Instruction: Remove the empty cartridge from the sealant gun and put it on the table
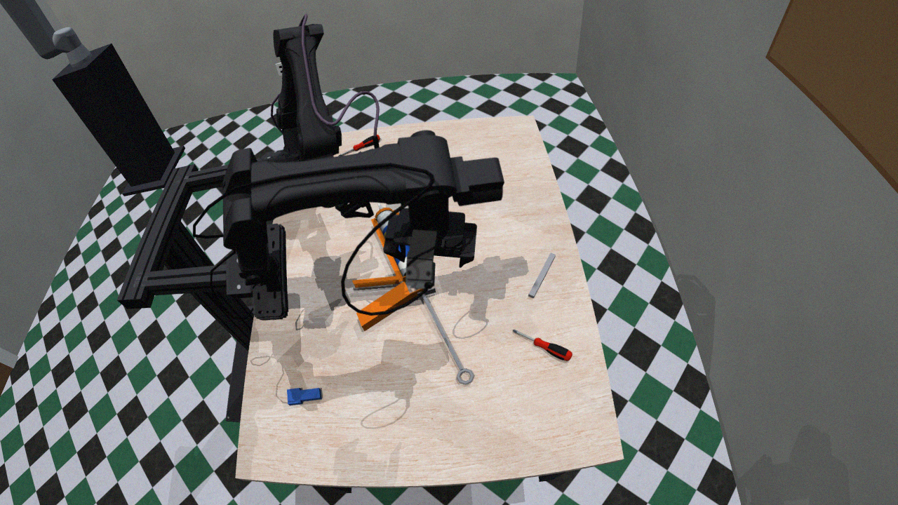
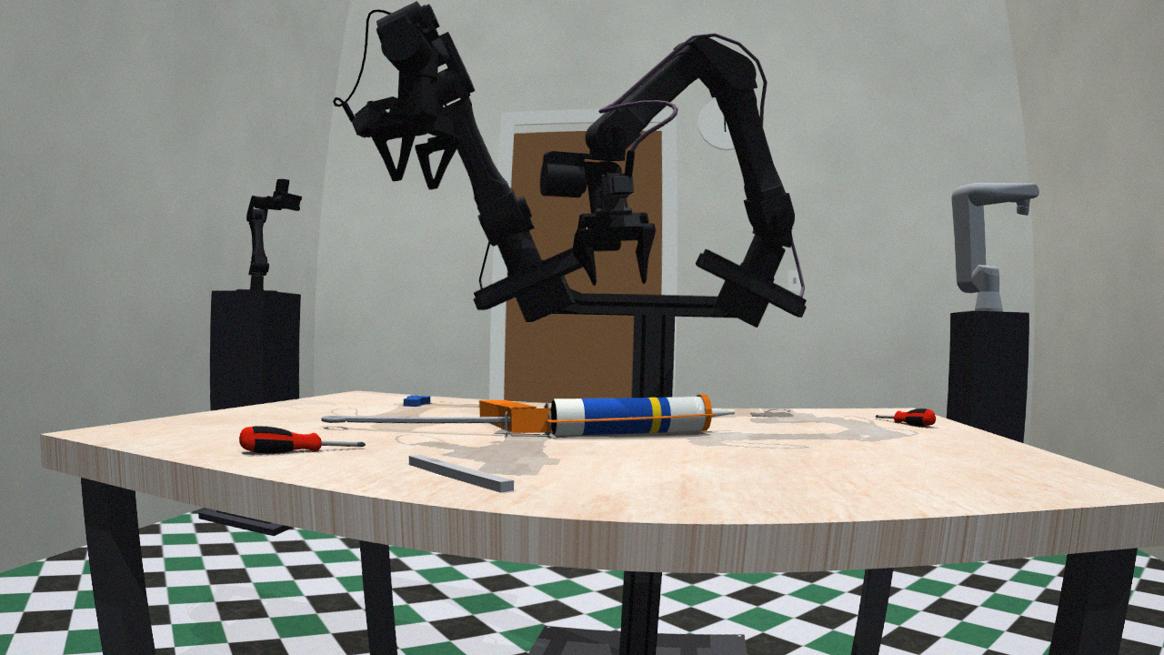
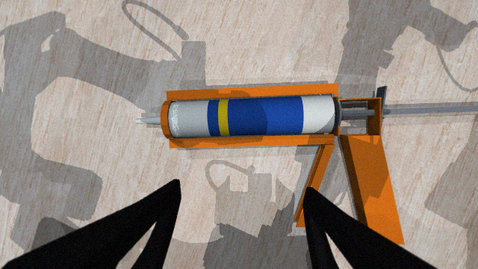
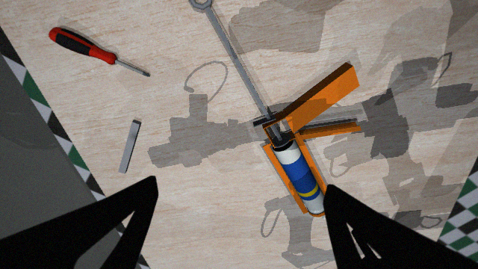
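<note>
The orange sealant gun [image 1: 383, 308] [image 2: 528, 420] [image 3: 377, 187] [image 4: 325, 101] lies on its side on the table. The cartridge [image 2: 606, 415] [image 3: 246, 116] [image 4: 299, 177], white and blue with a yellow stripe, sits in its cradle, nozzle out through the front ring. The grey rod [image 1: 444, 336] [image 2: 406, 419] [image 3: 429, 109] [image 4: 235, 56] sticks out behind; its front plate is close to the cartridge's rear. My left gripper [image 2: 617, 280] [image 3: 242, 191] is partly open and empty, high above the table. My right gripper [image 2: 415, 183] [image 4: 240, 188] is wide open and empty, higher up.
A red-black screwdriver [image 1: 553, 348] [image 2: 280, 439] [image 4: 82, 45] and a grey bar [image 1: 541, 275] [image 2: 460, 473] [image 4: 130, 146] lie to one side of the gun. A blue block [image 1: 304, 395] [image 2: 416, 400] and a second screwdriver [image 1: 367, 143] [image 2: 915, 418] lie farther off.
</note>
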Robot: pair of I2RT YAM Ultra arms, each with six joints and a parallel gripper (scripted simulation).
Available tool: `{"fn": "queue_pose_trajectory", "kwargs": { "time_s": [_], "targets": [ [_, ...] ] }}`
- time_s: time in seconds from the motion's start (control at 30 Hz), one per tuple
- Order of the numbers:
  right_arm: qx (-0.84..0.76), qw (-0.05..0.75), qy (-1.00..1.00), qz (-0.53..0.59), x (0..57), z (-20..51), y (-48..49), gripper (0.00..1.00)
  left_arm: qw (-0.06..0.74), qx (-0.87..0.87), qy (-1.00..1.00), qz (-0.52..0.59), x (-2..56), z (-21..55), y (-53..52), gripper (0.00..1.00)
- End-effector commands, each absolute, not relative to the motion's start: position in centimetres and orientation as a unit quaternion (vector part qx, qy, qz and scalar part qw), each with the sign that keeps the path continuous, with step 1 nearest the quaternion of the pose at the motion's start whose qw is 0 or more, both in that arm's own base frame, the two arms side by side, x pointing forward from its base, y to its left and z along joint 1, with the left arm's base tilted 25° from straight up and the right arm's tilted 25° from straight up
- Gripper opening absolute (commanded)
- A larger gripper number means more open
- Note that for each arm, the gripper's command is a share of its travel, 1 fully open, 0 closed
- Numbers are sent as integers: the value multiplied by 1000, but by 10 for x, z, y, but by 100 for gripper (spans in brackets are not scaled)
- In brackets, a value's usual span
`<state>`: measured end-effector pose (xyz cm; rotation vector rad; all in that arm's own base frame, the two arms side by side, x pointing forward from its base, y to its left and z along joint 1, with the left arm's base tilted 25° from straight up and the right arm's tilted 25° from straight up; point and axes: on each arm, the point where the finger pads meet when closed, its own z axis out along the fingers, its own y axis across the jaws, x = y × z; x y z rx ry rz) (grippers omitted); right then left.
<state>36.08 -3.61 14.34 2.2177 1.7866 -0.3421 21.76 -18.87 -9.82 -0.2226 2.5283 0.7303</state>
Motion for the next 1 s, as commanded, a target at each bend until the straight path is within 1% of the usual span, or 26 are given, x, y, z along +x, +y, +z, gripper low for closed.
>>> {"fn": "queue_pose_trajectory", "kwargs": {
  "time_s": [0.0, 0.2, 0.27, 0.4, 0.53, 0.73, 0.83, 0.97],
  "targets": [
    [766, 147, 616, -108, 364, 150, -33, 100, 225, 53, 944, 236, 235, -117, -191, 75],
    [756, 156, 627, -102, 366, 153, -30, 100, 163, 150, 944, 245, 241, -136, -174, 75],
    [756, 156, 627, -102, 366, 153, -30, 100, 163, 150, 944, 245, 241, -136, -174, 75],
    [731, 165, 655, -98, 365, 155, -22, 100, 98, 240, 932, 254, 240, -156, -156, 75],
    [692, 174, 694, -96, 361, 154, -7, 100, 56, 307, 917, 248, 245, -167, -148, 75],
    [591, 193, 778, -92, 349, 151, 27, 100, -23, 404, 882, 242, 244, -183, -127, 75],
    [567, 197, 794, -91, 346, 150, 34, 100, -31, 419, 876, 238, 247, -186, -126, 75],
    [440, 217, 867, -89, 321, 142, 70, 100, -64, 467, 854, 223, 254, -197, -119, 75]
  ]
}}
